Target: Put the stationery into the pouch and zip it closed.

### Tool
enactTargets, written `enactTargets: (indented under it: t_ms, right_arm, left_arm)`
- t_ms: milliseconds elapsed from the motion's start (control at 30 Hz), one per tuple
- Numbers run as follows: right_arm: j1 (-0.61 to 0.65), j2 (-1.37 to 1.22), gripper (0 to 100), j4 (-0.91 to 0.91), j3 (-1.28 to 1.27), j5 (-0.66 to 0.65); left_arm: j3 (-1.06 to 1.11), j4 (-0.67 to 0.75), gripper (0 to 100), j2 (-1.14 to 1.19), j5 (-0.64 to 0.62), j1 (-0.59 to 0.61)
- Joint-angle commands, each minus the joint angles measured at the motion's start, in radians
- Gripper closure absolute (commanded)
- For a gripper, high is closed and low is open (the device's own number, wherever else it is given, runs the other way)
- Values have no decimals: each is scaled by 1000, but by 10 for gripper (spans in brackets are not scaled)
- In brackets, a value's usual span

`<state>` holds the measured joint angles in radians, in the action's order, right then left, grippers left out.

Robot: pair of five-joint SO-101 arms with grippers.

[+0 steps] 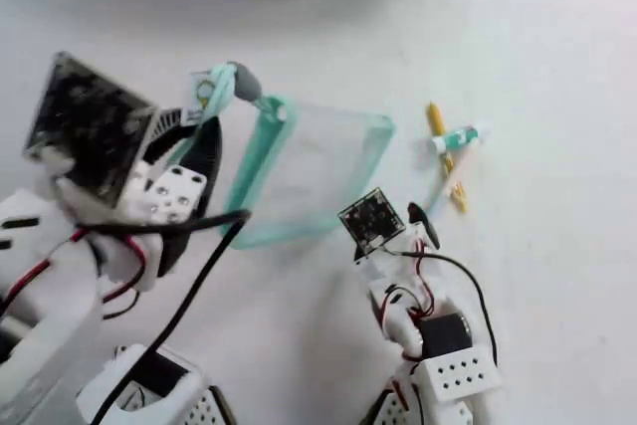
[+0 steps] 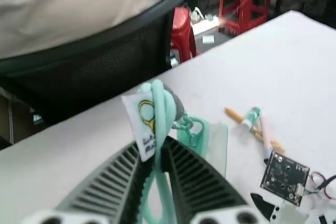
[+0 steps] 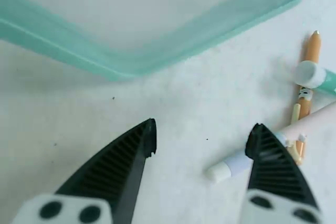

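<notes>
Left gripper [image 2: 154,155] clamps the strap [image 2: 160,111] of the pouch [image 1: 314,161] lying on the table [image 1: 557,57]; right gripper [image 3: 202,135] hangs open beside the pens [image 1: 460,136], so straddle 1 pale pen [image 3: 315,123] squarely before closing

Left arm [image 1: 60,276] comes in from 8 o'clock in the high view, wrist raised, forearm angled toward 1 o'clock. Left gripper [image 2: 153,149] points toward 1 o'clock, jaws closed tight on the pouch strap [image 2: 159,109], which sticks up between the ribbed fingers [image 2: 189,169]. Right arm [image 1: 443,345] comes in from 6 o'clock and reaches toward 12 o'clock, wrist low over the table. Right gripper [image 3: 203,128] faces down, jaws spread wide, nothing held between them.
</notes>
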<state>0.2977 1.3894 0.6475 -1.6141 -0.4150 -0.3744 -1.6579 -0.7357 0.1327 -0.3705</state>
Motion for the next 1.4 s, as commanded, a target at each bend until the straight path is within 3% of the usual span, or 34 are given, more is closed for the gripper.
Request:
enactTargets:
  t_ms: [0,300,633,1367]
  right_arm:
    - [-1,13,719,-22,6,-9]
    - [-1,13,719,-22,6,-9]
    - [-1,13,719,-22,6,-9]
    - [-2,13,719,-22,6,-9]
  left_arm:
    - [-161,20,977,28,-17,-10]
    - [-644,-107,976,300,-86,-48]
    - [-629,-117,976,424,-81,-163]
    - [-620,-124,976,423,-52,-156]
